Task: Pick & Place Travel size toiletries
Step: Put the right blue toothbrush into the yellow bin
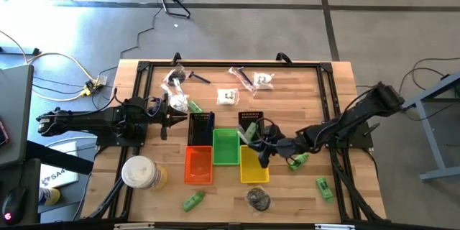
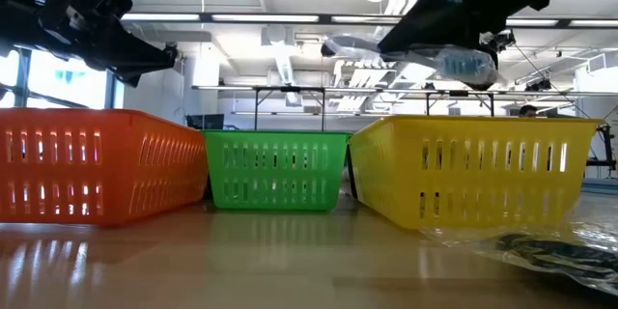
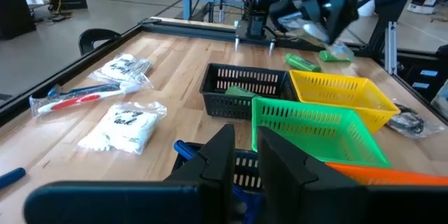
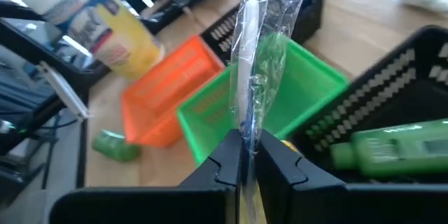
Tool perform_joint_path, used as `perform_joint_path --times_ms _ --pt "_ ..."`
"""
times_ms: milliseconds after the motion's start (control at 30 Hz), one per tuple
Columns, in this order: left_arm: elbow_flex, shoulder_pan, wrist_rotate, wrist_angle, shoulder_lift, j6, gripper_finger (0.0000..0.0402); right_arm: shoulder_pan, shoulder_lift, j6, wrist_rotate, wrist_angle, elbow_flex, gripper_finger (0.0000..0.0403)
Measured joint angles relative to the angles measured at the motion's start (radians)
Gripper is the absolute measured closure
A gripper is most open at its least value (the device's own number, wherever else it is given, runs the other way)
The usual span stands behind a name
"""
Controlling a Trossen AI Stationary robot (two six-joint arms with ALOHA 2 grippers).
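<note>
So the slim clear-wrapped stick is up in the air, pinched at its lower end, hanging over the yellow basket and green basket. A green bottle lies flat in the right black basket. More green tubes sit loose: one near the front edge, one front right, one right of the yellow basket. White wrapped packs lie at the far side.
</note>
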Motion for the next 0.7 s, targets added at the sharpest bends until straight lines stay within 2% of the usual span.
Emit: perform_joint_path --times_ms 267,400,700 --pt "0.000 0.000 0.000 0.000 0.000 -0.003 0.0341 0.060 0.103 0.000 0.020 0.096 0.000 0.0385" --pt "0.000 0.000 0.000 0.000 0.000 -0.020 0.0341 0.076 0.150 0.028 0.072 0.134 0.000 0.0385" --pt "0.000 0.000 0.000 0.000 0.000 -0.026 0.0341 0.102 0.176 0.052 0.092 0.153 0.000 0.0382"
